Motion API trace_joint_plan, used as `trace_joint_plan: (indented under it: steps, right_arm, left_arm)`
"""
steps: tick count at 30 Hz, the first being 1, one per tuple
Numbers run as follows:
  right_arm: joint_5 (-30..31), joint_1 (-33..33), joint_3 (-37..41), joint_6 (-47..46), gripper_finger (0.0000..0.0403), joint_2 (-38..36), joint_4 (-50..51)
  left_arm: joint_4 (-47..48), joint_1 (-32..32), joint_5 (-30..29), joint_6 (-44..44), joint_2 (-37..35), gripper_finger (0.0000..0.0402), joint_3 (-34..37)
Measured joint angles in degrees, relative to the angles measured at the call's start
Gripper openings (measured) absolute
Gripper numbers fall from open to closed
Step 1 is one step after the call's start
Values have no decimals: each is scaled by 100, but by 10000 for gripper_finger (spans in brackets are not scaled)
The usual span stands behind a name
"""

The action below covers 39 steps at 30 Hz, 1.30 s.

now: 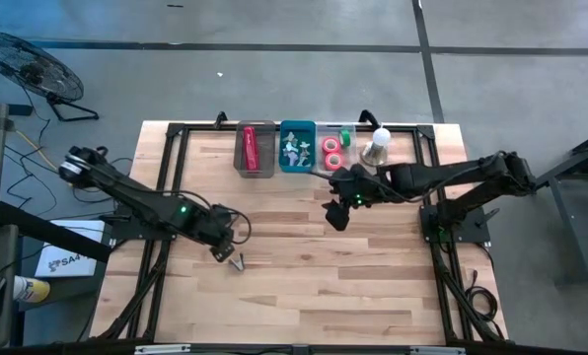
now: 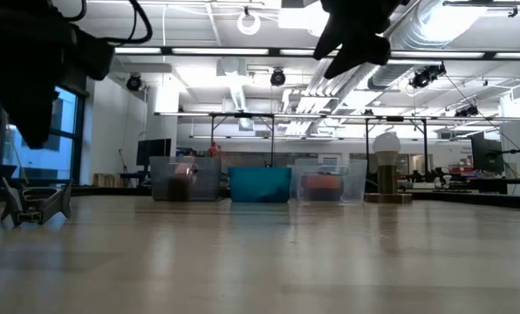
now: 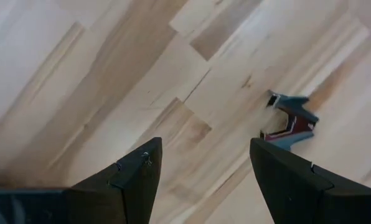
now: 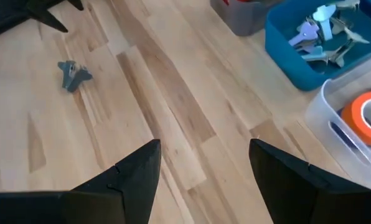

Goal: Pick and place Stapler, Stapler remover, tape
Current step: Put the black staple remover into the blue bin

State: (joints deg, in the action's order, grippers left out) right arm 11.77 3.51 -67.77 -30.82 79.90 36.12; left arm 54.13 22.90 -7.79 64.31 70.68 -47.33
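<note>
A small grey staple remover (image 1: 237,263) (image 3: 290,119) (image 2: 35,202) with a dark red inside lies loose on the wood. My left gripper (image 1: 222,249) (image 3: 204,146) hovers just beside it, open and empty, and the remover sits off to one side of its fingers. My right gripper (image 1: 334,217) (image 4: 204,146) hangs open above the table near the bins. The red stapler (image 1: 250,147) lies in a grey bin. Tape rolls (image 1: 331,153) (image 4: 367,117) sit in a clear bin, and a green roll (image 1: 346,136) lies behind them.
Three bins line the far edge: grey (image 1: 256,170), teal (image 1: 297,166) holding several silvery staple removers (image 4: 322,34), and clear (image 1: 333,166). A pale bell-shaped object (image 1: 376,146) stands to their right. A black frame runs along the table's edges. Bare wood spreads across the middle and near side.
</note>
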Motion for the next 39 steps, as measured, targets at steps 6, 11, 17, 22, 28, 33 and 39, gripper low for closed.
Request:
trace_joint_plan:
  steps: [6, 11, 17, 22, 28, 33, 39]
  right_arm:
    - [99, 126, 0, -390, 236, 2, 68]
    - [372, 203, 0, -971, 236, 2, 122]
    - [454, 272, 0, -1445, 236, 2, 176]
    - [440, 339, 0, -1568, 236, 2, 206]
    - [437, 341, 0, -1570, 236, 4, 198]
    - [443, 341, 0, -1641, 236, 4, 177]
    - [453, 341, 0, -1705, 236, 4, 176]
  left_arm:
    - [55, 0, -4, 1050, 134, 239, 0]
    - [453, 0, -3, 2323, 135, 239, 0]
    - [687, 0, 131, 3251, 137, 239, -2]
    - [618, 2, 186, 3528, 260, 239, -2]
    - [204, 4, 488, 3537, 534, 239, -4]
    - [-49, 4, 636, 3654, 722, 239, -4]
    - [-301, 44, 900, 3704, 839, 239, -4]
